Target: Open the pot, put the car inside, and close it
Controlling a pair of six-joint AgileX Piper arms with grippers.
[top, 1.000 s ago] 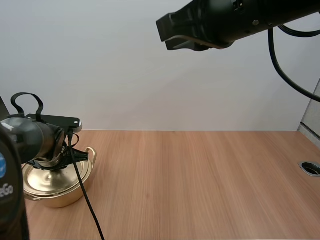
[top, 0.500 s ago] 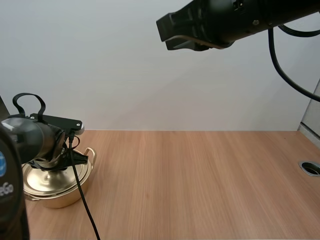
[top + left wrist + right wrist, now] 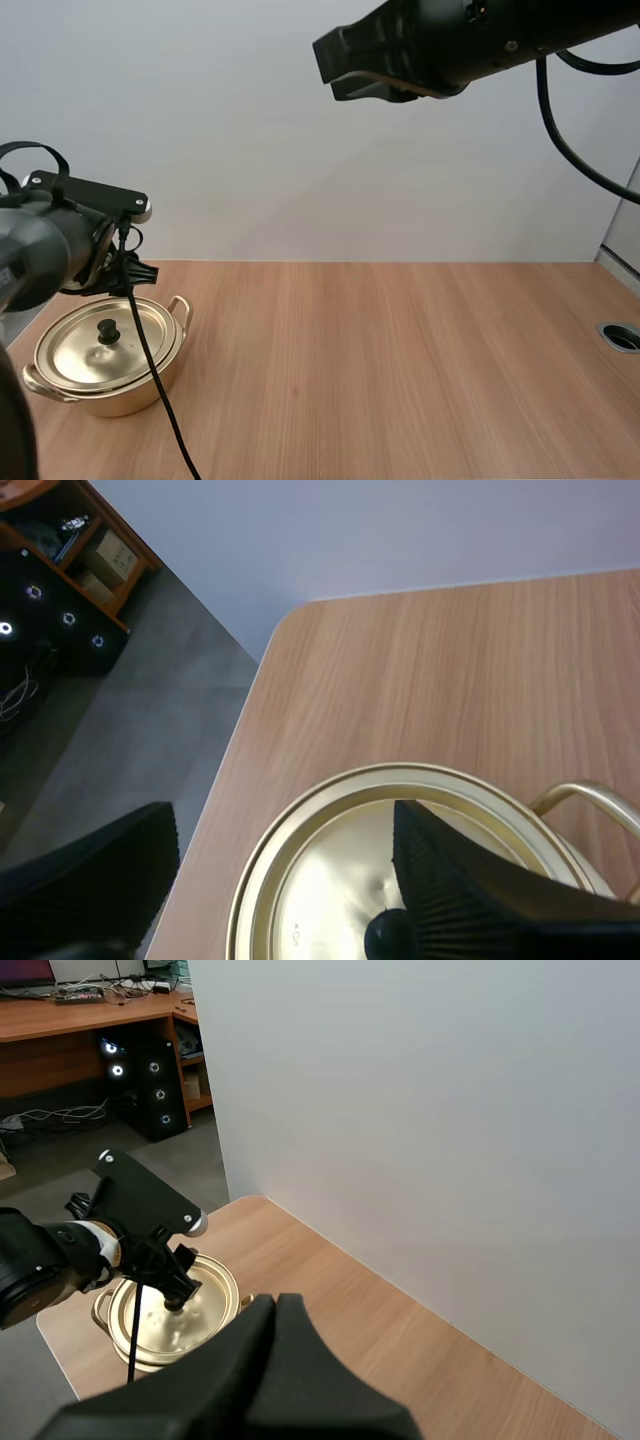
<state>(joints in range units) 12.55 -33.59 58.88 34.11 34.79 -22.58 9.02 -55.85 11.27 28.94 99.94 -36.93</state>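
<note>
The gold pot [image 3: 105, 362] stands at the near left corner of the wooden table [image 3: 400, 370], with its lid [image 3: 95, 348] seated flat on the rim, so closing is done. The left gripper [image 3: 282, 825] hovers just above the lid, its jaws wide apart and holding nothing. From the left wrist view the black knob [image 3: 392, 936] lies close against one ribbed finger [image 3: 470, 890] rather than midway between the two. If the lid had to come off again, a good grasp would probably call for a small sideways shift to centre the knob in the gap. After that, a straight descent would let the tips pass either side of it without pressing on the lid. Pinching low on the knob and lifting vertically would then keep the pot from sliding or tipping. The right gripper [image 3: 275, 1310] hangs high over the table, its fingers together as one wedge, holding nothing
</note>
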